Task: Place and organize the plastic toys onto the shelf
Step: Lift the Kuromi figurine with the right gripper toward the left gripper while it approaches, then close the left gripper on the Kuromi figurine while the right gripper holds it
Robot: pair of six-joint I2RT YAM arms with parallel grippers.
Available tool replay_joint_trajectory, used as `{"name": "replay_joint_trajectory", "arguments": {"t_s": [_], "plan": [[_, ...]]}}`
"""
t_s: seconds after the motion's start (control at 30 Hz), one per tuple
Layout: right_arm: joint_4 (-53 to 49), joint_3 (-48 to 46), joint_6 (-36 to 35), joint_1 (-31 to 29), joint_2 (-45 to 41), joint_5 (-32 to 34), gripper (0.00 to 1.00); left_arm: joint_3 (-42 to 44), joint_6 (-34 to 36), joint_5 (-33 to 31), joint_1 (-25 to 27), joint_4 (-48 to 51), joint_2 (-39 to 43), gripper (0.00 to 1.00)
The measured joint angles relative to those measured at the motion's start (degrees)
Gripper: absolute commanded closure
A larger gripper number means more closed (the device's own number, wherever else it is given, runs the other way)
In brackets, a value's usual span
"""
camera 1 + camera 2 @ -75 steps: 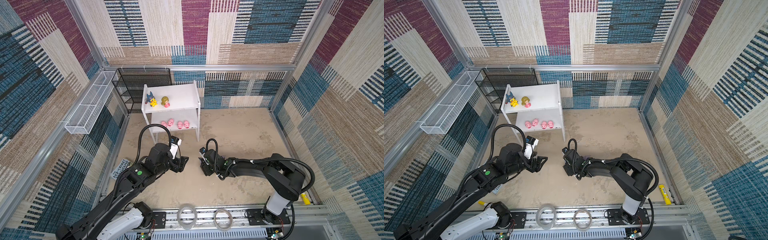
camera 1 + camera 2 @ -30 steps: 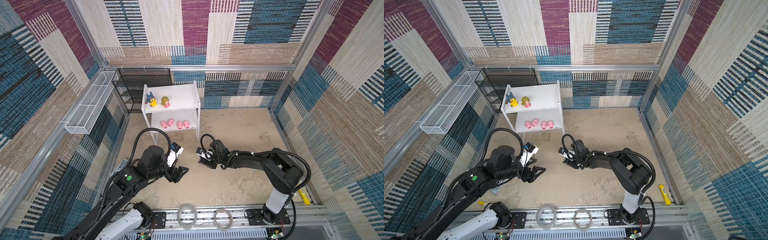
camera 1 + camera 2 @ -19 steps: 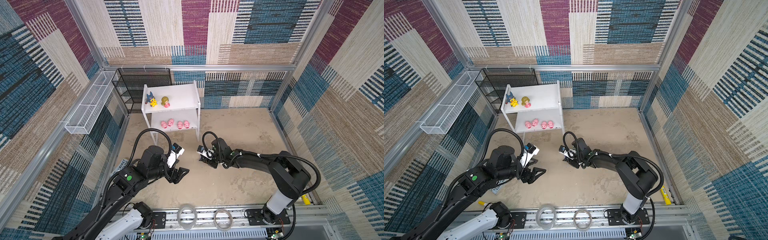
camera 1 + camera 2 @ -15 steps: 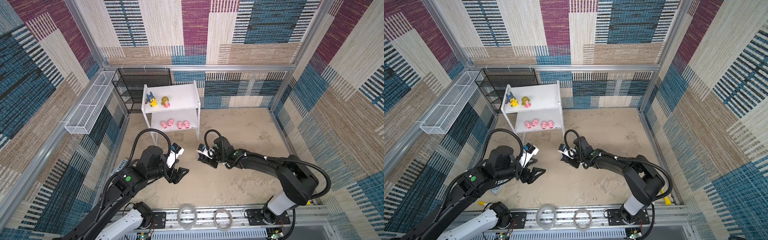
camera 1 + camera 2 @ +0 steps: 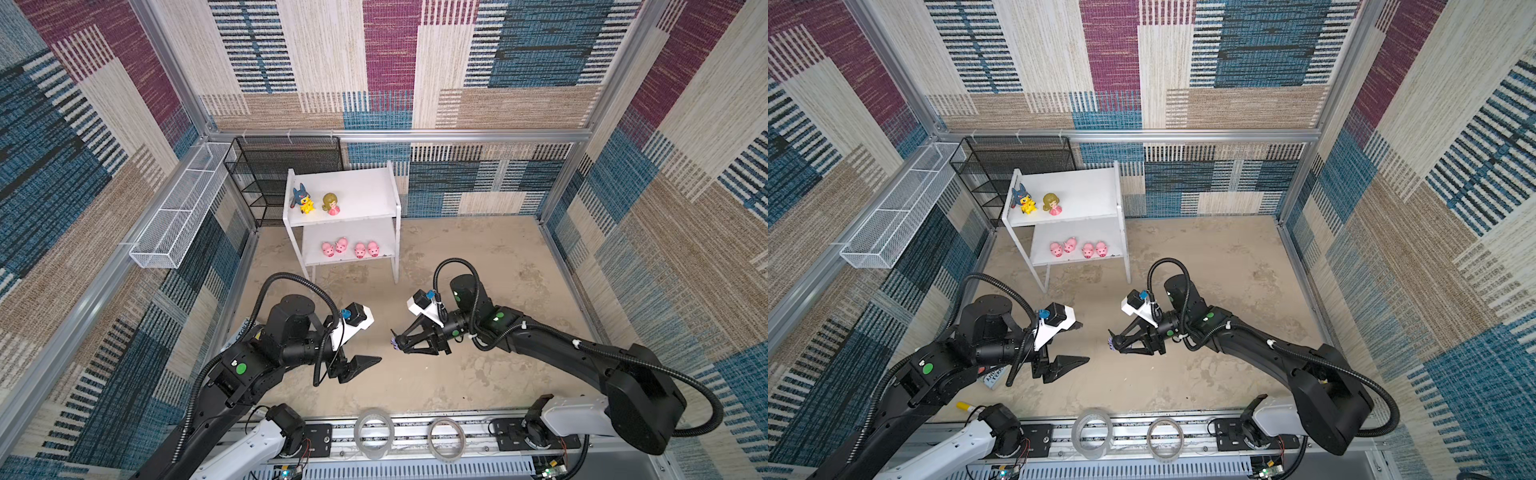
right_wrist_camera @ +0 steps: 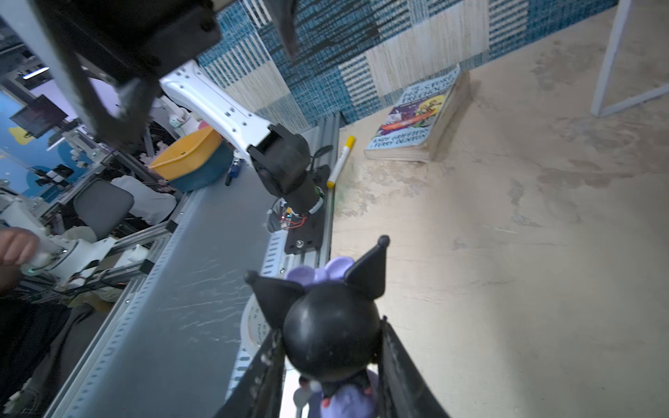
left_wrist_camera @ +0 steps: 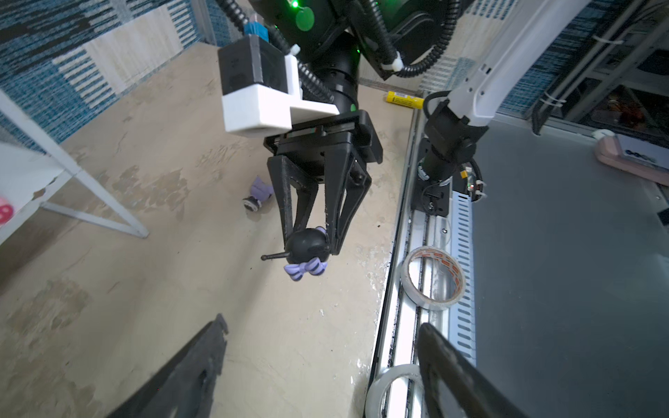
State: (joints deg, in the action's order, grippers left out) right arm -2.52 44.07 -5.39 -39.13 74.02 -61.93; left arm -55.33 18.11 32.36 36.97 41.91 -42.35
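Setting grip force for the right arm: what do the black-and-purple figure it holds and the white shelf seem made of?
Black-and-purple figure: likely hard moulded plastic or vinyl, smooth, satin; faint highlights on its round head. White shelf: flat matt board, painted or laminated; a chipped brownish corner in the left wrist view hints at fibreboard.

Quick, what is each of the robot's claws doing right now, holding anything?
Left gripper: open, holding nothing.
Right gripper: closed on the black-and-purple toy figure.
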Motion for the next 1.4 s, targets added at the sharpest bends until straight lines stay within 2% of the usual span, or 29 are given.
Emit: {"name": "replay_joint_trajectory", "arguments": {"t_s": [0.2,0.37,0.47,0.63,0.9,1.13,1.4], "plan": [[-2.8,-1.2,2.9,0.0,-5.9,-2.8,0.65,-2.4,4.6,6.4,1.9,0.0,-5.0,0.17],[-3.3,-1.9,5.0,0.0,-7.1,-4.1,0.66,-3.8,7.6,6.4,7.0,-0.1,-7.6,0.19],[-3.3,-1.9,5.8,0.0,-6.9,-5.6,0.66,-4.1,9.4,3.3,10.6,0.0,-8.5,0.22],[-3.1,-0.9,6.7,0.1,-6.2,-8.7,0.66,-4.1,12.0,-6.0,16.8,-0.1,-8.8,0.23],[-2.8,-0.9,7.9,0.1,-6.1,-12.2,0.66,-4.0,16.5,-14.7,21.6,-2.7,-9.3,0.23],[-0.8,-1.4,9.0,0.0,-7.0,-14.9,0.67,-4.3,18.3,-15.6,23.1,-3.8,-11.6,0.27],[0.4,-1.9,10.0,-0.1,-7.2,-16.1,0.67,-5.6,18.5,-13.3,23.4,-5.6,-13.6,0.33]]}}
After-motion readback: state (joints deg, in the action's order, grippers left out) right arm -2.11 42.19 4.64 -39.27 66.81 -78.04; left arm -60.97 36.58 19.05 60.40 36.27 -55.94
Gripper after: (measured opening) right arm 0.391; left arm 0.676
